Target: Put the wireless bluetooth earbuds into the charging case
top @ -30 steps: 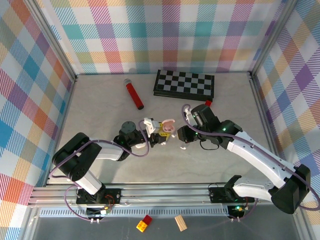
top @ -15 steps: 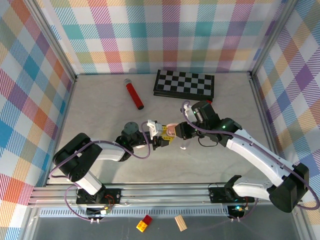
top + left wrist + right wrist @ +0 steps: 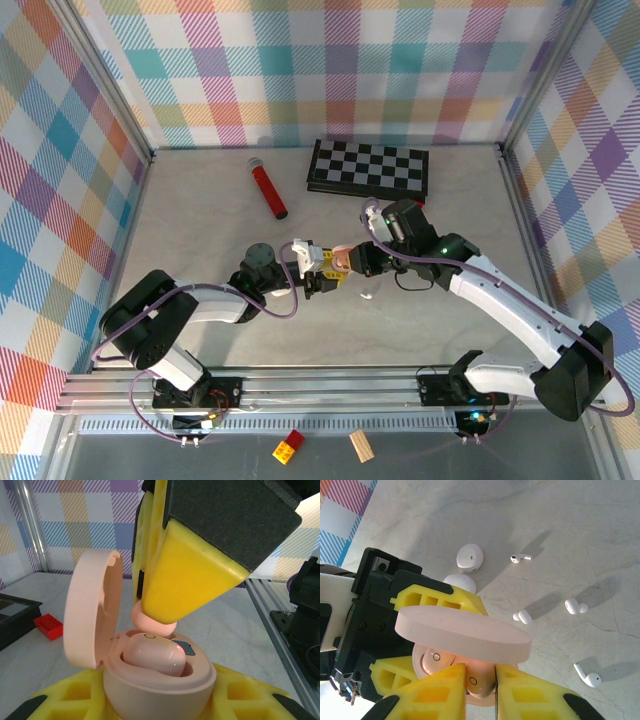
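Observation:
My left gripper [image 3: 318, 283] is shut on the base of a pink charging case [image 3: 160, 682], whose lid [image 3: 92, 612] stands open. One pinkish earbud [image 3: 152, 655] sits in the case's near slot. My right gripper [image 3: 481, 686] is shut on a second pinkish earbud [image 3: 481, 680] and holds it at the mouth of the other slot, touching the case. In the left wrist view that earbud [image 3: 152, 625] pokes out under the right gripper's yellow finger [image 3: 195, 580]. Several white earbuds [image 3: 575, 606] lie loose on the table to the right.
Two white cases [image 3: 470, 556] lie on the table behind the left gripper. A red cylinder [image 3: 268, 188] and a folded chessboard [image 3: 368, 167] sit at the back. A small red block [image 3: 48, 626] lies near the board. Metal rails run along the right side.
My right gripper has moved slightly left with the pinkish earbud, which is now at the open case. The left gripper has shifted slightly right to meet it.

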{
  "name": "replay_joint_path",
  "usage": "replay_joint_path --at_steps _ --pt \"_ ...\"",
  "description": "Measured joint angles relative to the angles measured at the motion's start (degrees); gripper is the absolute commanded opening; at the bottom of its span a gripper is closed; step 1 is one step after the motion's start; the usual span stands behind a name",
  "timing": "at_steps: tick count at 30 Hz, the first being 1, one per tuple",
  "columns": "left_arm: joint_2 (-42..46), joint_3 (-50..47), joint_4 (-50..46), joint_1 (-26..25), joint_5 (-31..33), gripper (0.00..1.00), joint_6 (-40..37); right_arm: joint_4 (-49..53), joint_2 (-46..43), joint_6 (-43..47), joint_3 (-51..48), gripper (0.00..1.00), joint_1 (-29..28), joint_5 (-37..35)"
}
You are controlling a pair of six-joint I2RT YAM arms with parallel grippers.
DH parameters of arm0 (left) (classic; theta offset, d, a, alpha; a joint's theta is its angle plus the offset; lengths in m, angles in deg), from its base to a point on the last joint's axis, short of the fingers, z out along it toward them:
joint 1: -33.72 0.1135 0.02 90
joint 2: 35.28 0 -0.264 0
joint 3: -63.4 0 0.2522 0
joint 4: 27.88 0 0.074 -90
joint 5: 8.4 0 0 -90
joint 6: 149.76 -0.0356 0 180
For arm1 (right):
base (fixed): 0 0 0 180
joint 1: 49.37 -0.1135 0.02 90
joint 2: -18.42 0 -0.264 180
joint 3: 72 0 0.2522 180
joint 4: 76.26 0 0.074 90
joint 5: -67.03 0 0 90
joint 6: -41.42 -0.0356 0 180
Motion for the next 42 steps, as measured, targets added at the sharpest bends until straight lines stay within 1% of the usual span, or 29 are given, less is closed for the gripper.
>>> replay_joint_path --at_steps 5,7,9,11,16,22,24,28,32,37,42 --pt "0.0 0.31 0.07 0.0 0.0 0.33 0.04 -0.02 0.0 0.0 0.0 0.19 0.15 0.04" --pt "0.0 0.31 0.11 0.0 0.0 0.33 0.42 -0.02 0.0 -0.02 0.0 0.22 0.28 0.04" --pt "0.0 0.31 0.15 0.0 -0.02 0.33 0.83 -0.02 0.0 -0.09 0.0 0.3 0.33 0.02" --pt "0.0 0.33 0.46 0.0 -0.04 0.33 1.03 0.0 0.0 -0.15 0.0 0.34 0.42 -0.02" --pt "0.0 0.42 0.63 -0.02 0.0 0.33 1.05 0.0 -0.52 0.0 -0.11 0.49 0.48 -0.33" --pt "0.0 0.42 1.22 -0.02 0.02 0.33 1.27 -1.33 -7.02 0.02 -2.58 0.74 1.25 -0.68" --pt "0.0 0.42 0.96 -0.09 0.15 0.33 1.2 -2.78 -8.85 -0.39 -3.08 0.78 1.66 -0.66" --pt "0.15 0.83 -1.33 -0.87 0.42 0.33 0.37 -5.38 -8.81 -1.99 -2.69 0.84 3.06 -1.09" --pt "0.85 1.44 -2.82 -1.29 0.42 0.33 -0.5 -6.1 -4.42 -3.78 -0.07 0.88 4.13 -1.07" --pt "1.81 1.62 -3.56 -1.42 0.85 0.33 -0.52 -6.75 0.17 -5.33 1.62 0.88 4.48 -1.09" --pt "2.91 2.16 -4.98 -1.42 2.69 0.33 -0.5 -6.86 0.79 -6.36 1.49 0.88 4.48 -1.09"
